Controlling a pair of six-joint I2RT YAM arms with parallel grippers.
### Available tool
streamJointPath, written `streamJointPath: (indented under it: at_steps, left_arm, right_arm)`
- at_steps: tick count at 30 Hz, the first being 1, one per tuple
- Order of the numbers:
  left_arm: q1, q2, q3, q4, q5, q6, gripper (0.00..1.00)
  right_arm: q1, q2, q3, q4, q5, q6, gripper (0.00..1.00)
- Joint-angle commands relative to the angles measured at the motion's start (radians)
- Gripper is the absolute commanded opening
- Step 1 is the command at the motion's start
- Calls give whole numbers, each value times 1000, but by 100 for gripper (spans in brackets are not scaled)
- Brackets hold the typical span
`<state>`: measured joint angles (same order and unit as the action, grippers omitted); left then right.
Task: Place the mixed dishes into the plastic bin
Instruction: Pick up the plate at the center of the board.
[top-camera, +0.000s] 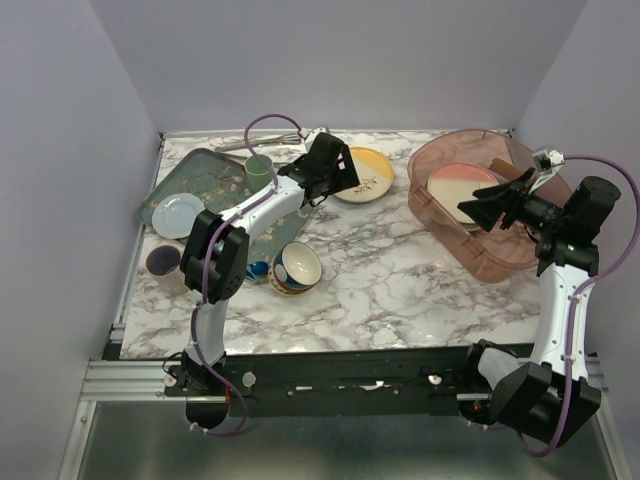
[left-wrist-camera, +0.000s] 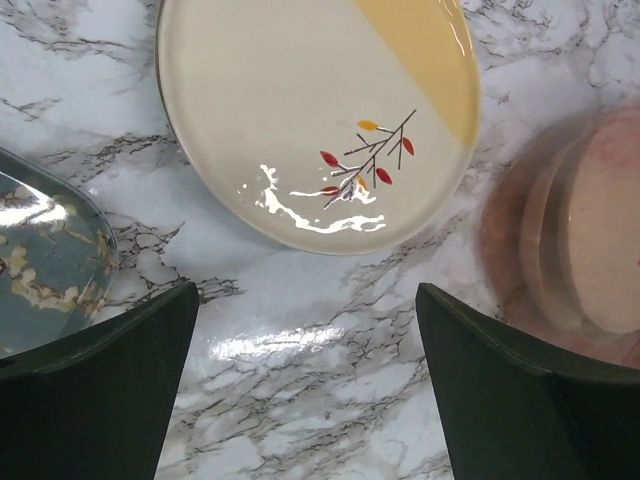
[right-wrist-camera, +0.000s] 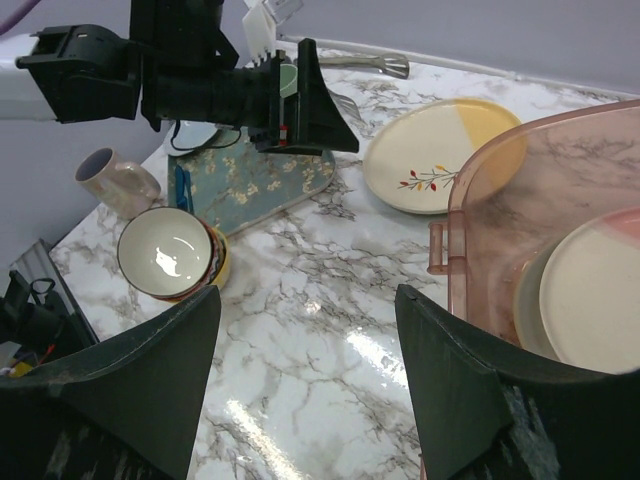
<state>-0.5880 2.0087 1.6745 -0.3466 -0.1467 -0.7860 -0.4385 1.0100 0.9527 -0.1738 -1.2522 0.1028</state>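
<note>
1. Fingers of the left gripper are spread wide. Nothing sits between them but the marble table. The dark pads fill the lower corners of the left wrist view.
2. Just beyond the tips, in the upper middle of that view, is the yellow-and-cream plate. It lies flat with the sprig up and the rim untouched.
3. The dark-green tray is at the left edge and the plastic bin at the right edge. Both are near the plate and apart from it.
4. Fingers of the right gripper are parted and empty, hovering over the bin's left wall at the right of the top view. The pink-and-cream plate lies inside.
5. Judgement: the step in hand is picking up the yellow-and-cream plate.
   - A flat plate offers no side to pinch.
   - Tilt the wrist and take the near rim, one finger above and one under the lip.
   - Close firmly, since the glaze looks slippery.
6. The carry goes rightward, and the right arm hangs over the bin's entry side. Watch for a clash.
7. Left to do: the bowl at lower centre and the pale blue plate on the tray.
</note>
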Motion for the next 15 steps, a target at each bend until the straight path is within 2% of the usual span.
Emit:
streamJointPath:
  at_steps: [1,15]
  left_arm:
    - [23,48,50,-26,-17,24,98]
    - [93,166,106,6,88,22,80]
  right_arm:
    - [3,7,-6,-9,-30,-15,78]
    - [3,15,-6,-12,-29,-17,78]
